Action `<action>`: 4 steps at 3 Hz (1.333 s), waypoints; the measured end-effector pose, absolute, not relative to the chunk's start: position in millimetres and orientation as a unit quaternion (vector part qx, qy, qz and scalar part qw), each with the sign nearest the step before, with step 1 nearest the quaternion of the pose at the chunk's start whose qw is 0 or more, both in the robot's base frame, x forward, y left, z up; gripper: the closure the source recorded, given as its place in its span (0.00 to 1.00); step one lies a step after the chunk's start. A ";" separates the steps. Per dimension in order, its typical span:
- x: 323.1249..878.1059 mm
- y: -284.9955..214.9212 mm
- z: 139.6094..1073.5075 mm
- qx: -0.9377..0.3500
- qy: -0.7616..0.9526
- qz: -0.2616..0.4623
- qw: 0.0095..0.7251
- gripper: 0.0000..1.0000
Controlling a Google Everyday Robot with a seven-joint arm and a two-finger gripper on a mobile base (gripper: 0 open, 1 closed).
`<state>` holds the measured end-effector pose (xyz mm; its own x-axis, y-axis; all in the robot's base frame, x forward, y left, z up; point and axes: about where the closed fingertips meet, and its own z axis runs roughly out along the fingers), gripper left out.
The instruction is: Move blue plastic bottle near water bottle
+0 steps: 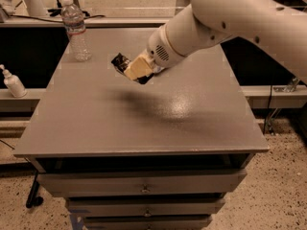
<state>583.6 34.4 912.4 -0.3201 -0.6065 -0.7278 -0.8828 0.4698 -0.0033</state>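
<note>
The water bottle (76, 32), clear and ribbed with a white cap, stands upright at the table's far left corner. My gripper (130, 69) hangs over the table's far middle, to the right of the water bottle and apart from it. Its tan tip has something small and black (119, 61) at its left end. I cannot tell what that is. The blue plastic bottle does not show; the white arm (216, 18) covers the far right of the table.
The grey table (144, 123) has drawers below its front edge. A small white pump bottle (13, 83) stands on a lower shelf to the left. Floor and cables lie to the right.
</note>
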 end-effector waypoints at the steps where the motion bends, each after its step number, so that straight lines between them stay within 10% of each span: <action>1: 592.0 58.5 903.2 -0.466 0.793 0.203 0.337 1.00; 4: 652.8 96.1 886.1 -0.437 0.799 0.200 0.362 1.00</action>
